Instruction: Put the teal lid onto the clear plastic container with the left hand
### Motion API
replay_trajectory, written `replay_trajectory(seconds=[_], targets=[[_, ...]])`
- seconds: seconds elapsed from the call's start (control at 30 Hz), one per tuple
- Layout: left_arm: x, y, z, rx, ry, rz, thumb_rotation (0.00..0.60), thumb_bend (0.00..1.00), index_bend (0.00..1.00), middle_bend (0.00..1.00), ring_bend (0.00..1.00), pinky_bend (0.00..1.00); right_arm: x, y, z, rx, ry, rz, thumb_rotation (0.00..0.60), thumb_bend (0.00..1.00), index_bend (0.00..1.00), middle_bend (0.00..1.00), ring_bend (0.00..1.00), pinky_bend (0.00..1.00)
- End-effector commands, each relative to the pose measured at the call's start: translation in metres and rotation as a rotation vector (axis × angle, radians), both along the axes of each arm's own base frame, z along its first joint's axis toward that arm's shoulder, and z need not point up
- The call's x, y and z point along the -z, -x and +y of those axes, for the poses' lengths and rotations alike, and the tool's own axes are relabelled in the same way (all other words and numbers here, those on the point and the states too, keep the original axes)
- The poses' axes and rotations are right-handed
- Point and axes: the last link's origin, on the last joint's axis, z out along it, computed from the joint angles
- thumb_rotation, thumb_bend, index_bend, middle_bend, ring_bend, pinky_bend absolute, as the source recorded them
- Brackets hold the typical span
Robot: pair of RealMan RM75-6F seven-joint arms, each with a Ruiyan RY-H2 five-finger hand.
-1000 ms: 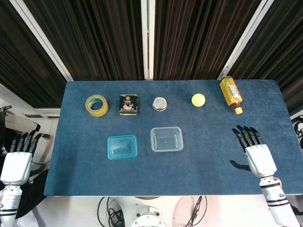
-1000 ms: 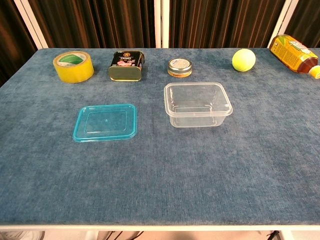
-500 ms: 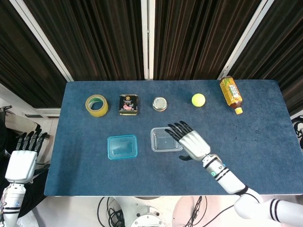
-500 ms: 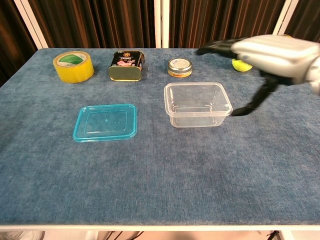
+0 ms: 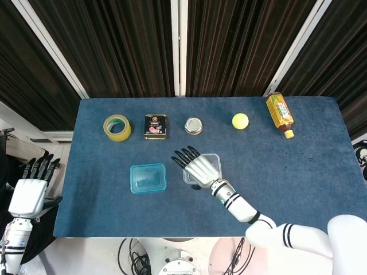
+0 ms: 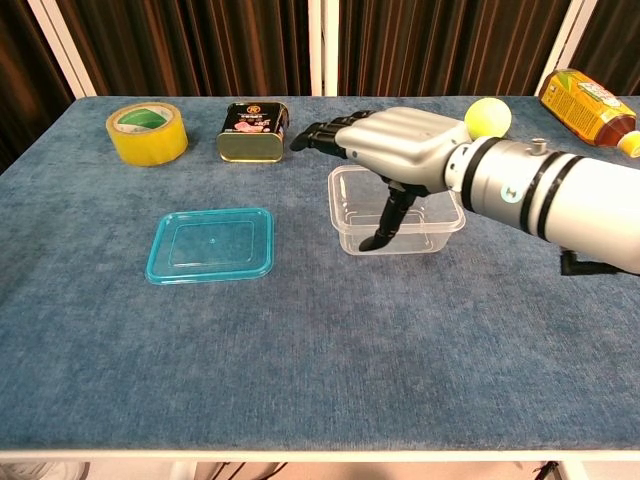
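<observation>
The right hand (image 5: 198,166) has swept in over the clear plastic container (image 6: 396,208), fingers spread and empty, its thumb just outside the near rim, perhaps to steady it. The flat teal plastic lid (image 6: 211,244) lies untouched just left of it. The left hand (image 5: 31,189), fingers apart, waits beyond the blue cloth-covered table (image 5: 298,183), dark curtains (image 5: 132,46) behind

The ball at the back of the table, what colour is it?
The ball is yellow-green, clearest in the head view.
</observation>
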Motion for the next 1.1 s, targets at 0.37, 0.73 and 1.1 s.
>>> replay_trajectory(seconds=[0.37, 0.73, 1.1], targets=[[0.001, 0.0, 0.009, 0.008, 0.02, -0.005, 0.6, 0.0, 0.08, 0.0, 0.0, 0.0, 0.029, -0.035, -0.041, 0.004, 0.036, 0.026, 0.6, 0.0, 0.0, 0.0, 0.0, 0.0], [0.025, -0.041, 0.053, 0.14, 0.199, -0.011, 0.6, 0.0, 0.08, 0.0, 0.0, 0.0, -0.035, 0.002, 0.004, -0.037, 0.026, -0.139, 0.6, 0.0, 0.0, 0.0, 0.0, 0.0], [0.089, -0.113, 0.09, 0.257, 0.453, 0.0, 0.6, 0.0, 0.08, 0.0, 0.0, 0.0, -0.168, 0.091, 0.039, 0.103, 0.353, -0.175, 0.6, 0.0, 0.0, 0.0, 0.0, 0.0]])
